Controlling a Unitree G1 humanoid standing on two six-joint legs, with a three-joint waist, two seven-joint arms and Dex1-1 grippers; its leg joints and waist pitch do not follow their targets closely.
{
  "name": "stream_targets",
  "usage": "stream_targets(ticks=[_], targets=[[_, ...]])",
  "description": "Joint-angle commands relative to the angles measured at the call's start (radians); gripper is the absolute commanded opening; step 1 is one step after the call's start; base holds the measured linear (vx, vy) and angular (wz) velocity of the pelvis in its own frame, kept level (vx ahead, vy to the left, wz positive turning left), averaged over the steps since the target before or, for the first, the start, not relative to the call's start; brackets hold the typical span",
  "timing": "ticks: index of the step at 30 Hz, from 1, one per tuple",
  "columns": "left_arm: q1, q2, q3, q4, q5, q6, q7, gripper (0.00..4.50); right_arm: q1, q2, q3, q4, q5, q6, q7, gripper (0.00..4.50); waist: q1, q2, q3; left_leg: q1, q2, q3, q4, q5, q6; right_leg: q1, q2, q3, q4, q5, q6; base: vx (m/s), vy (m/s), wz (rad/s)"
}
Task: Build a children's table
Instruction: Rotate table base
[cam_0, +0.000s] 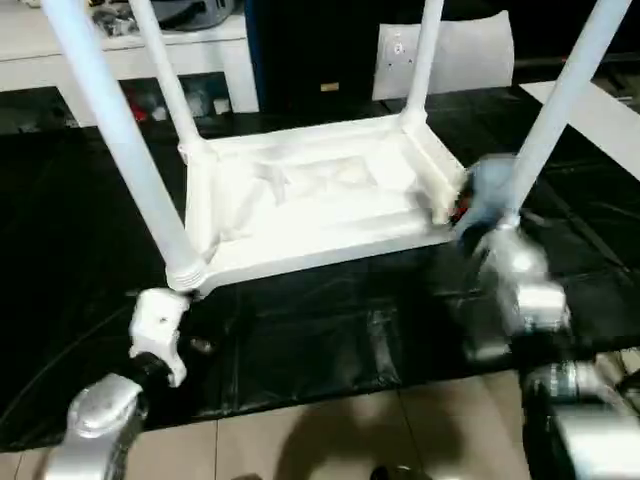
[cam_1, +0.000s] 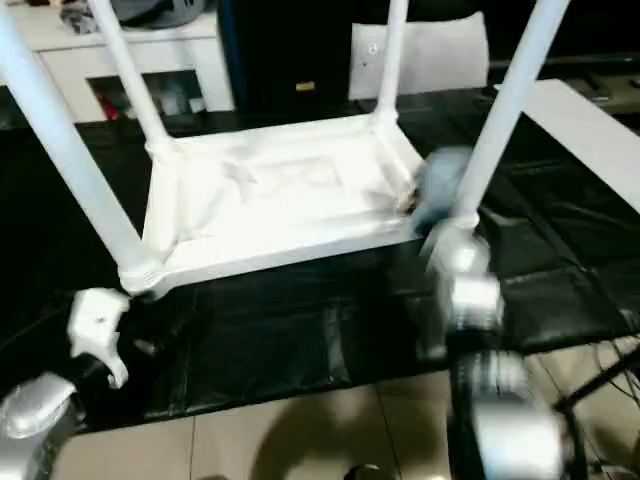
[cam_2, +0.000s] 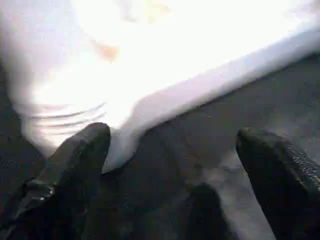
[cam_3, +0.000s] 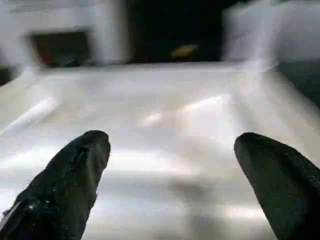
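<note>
Left eye view: the children's table (cam_0: 320, 205) lies upside down at the centre of the black-covered tabletop (cam_0: 300, 340), all four legs seated in its corner sockets and pointing up. The near-left leg (cam_0: 120, 140) rises toward 11 o'clock, the near-right leg (cam_0: 560, 100) toward 1 o'clock, and the two far legs stand behind. By my judgement the assembly itself is done; what looks left is checking that the legs are seated and turning the table upright. The left gripper (cam_0: 160, 335) sits at 7 o'clock, just below the near-left socket; the right arm (cam_0: 515, 290) reaches in at 4 o'clock beside the near-right corner.

Right eye view: the same scene. A white cabinet (cam_1: 130, 60) stands at 11 o'clock behind the tabletop, a white panel (cam_1: 420, 55) at 1 o'clock, and beige floor tiles (cam_1: 300, 440) run along 6 o'clock.

Left wrist view: the left gripper's fingers (cam_2: 75, 170) are spread wide and hold nothing; one finger is just beside the ribbed socket collar (cam_2: 65, 120), contact uncertain.

Right wrist view: the right gripper (cam_3: 170, 180) is spread wide and empty, pointing over the table's pale underside (cam_3: 160, 130)
</note>
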Motion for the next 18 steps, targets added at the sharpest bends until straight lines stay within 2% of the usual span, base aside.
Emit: stream_targets(ticks=[1,2,3,4,7,8,10,14,15,18], targets=[[0.004,-0.014,0.04,0.019,0.009,-0.033,0.042,4.41,0.012,-0.01,0.014,-0.085,0.025,0.037,0.035,4.5,0.003,-0.006,-0.064,-0.006,0.041,-0.012,-0.067,-0.174,0.109,0.058,-0.054,0.054,-0.075,-0.343,-0.128,0.0,0.0,0.0],[0.005,-0.018,0.045,0.018,0.009,-0.035,0.05,4.41,0.021,-0.011,0.017,-0.097,0.028,0.045,0.039,4.5,0.005,-0.006,-0.06,-0.003,0.043,-0.013,-0.07,-0.205,0.089,0.057,-0.055,0.054,-0.079,-0.387,-0.111,0.0,0.0,0.0],[-0.007,-0.025,0.071,0.015,-0.001,-0.047,0.067,4.41,0.078,-0.014,0.039,-0.169,0.027,0.08,0.054,4.5,0.003,-0.006,-0.057,-0.001,0.043,-0.014,-0.073,-0.232,0.074,0.055,-0.055,0.053,-0.085,-0.428,-0.096,0.0,0.0,0.0],[-0.012,-0.025,0.077,0.014,-0.004,-0.049,0.07,4.41,0.094,-0.015,0.043,-0.19,0.024,0.09,0.058,4.5,0.007,-0.005,-0.052,0.004,0.044,-0.015,-0.075,-0.258,0.062,0.05,-0.056,0.052,-0.092,-0.472,-0.073,0.0,0.0,0.0],[-0.039,-0.013,0.081,-0.002,-0.019,-0.045,0.061,4.41,0.158,-0.014,0.056,-0.27,0.02,0.141,0.058,4.5,0.01,-0.002,-0.053,0.011,0.043,-0.02,-0.079,-0.295,0.039,0.047,-0.056,0.053,-0.1,-0.509,-0.043,0.0,0.0,0.0],[-0.047,-0.006,0.078,-0.013,-0.021,-0.043,0.056,4.41,0.178,-0.013,0.059,-0.295,0.018,0.16,0.056,4.5,0.007,-0.006,-0.051,0.008,0.042,-0.021,-0.08,-0.298,0.037,0.048,-0.054,0.053,-0.099,-0.507,-0.041,0.0,0.0,0.0],[-0.089,0.014,0.068,-0.044,-0.021,-0.015,0.046,4.41,0.234,-0.011,0.078,-0.349,0.001,0.205,0.032,4.5,0.008,0.001,-0.055,0.006,0.043,-0.024,-0.082,-0.292,0.03,0.05,-0.056,0.056,-0.094,-0.474,-0.047,0.0,0.0,0.0],[-0.152,0.023,0.065,-0.034,-0.025,0.003,0.035,4.41,0.267,0.003,0.077,-0.38,-0.017,0.245,-0.016,4.5,0.007,-0.002,-0.058,0.003,0.039,-0.023,-0.08,-0.268,0.029,0.053,-0.059,0.058,-0.088,-0.445,-0.06,0.0,0.0,0.0],[-0.174,0.027,0.062,-0.027,-0.027,0.008,0.029,4.41,0.275,0.005,0.079,-0.39,-0.024,0.258,-0.026,4.5,0.006,-0.008,-0.057,0.0,0.039,-0.023,-0.08,-0.254,0.031,0.054,-0.06,0.059,-0.087,-0.44,-0.06,0.0,0.0,0.0],[-0.254,0.035,0.051,0.012,-0.036,0.025,0.013,4.41,0.291,0.008,0.082,-0.401,-0.065,0.291,-0.077,4.5,0.004,-0.007,-0.058,0.001,0.038,-0.022,-0.079,-0.235,0.028,0.054,-0.06,0.06,-0.086,-0.433,-0.059,0.0,0.0,0.0]])
